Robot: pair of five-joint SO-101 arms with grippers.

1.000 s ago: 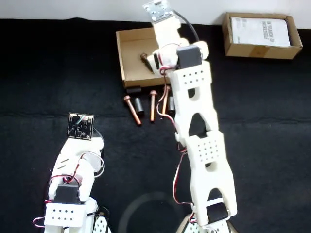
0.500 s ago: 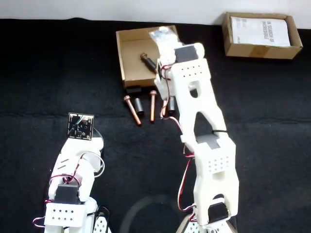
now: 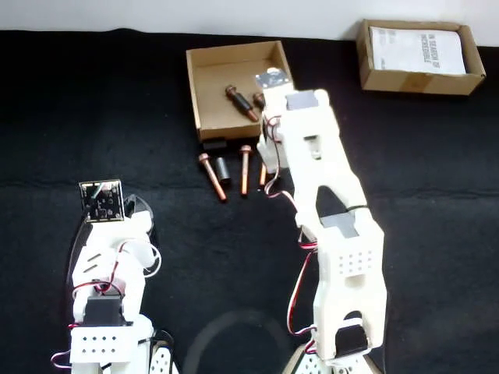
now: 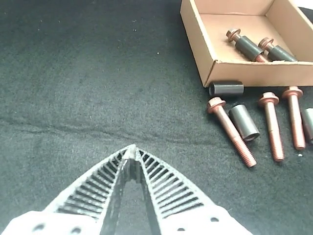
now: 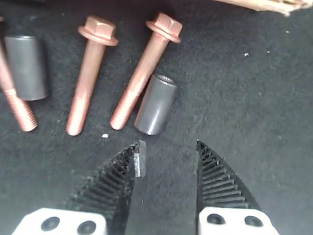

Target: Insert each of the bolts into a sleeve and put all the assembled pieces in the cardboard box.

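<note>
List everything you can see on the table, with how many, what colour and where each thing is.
bolts: three loose, copper, on the cloth beside the cardboard box
sleeves: three loose, dark grey, among the bolts
assembled pieces: two, copper and dark grey, inside the cardboard box
cardboard box: one, brown, far middle of table
second box: one, brown, far right, holding white paper
left gripper: one, white, shut, over bare cloth
right gripper: one, white, open, near a loose sleeve

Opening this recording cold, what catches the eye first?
The right gripper hangs open just short of a dark sleeve that lies beside a copper bolt on the black cloth. Beyond the loose parts, the cardboard box already holds two assembled pieces.
</note>
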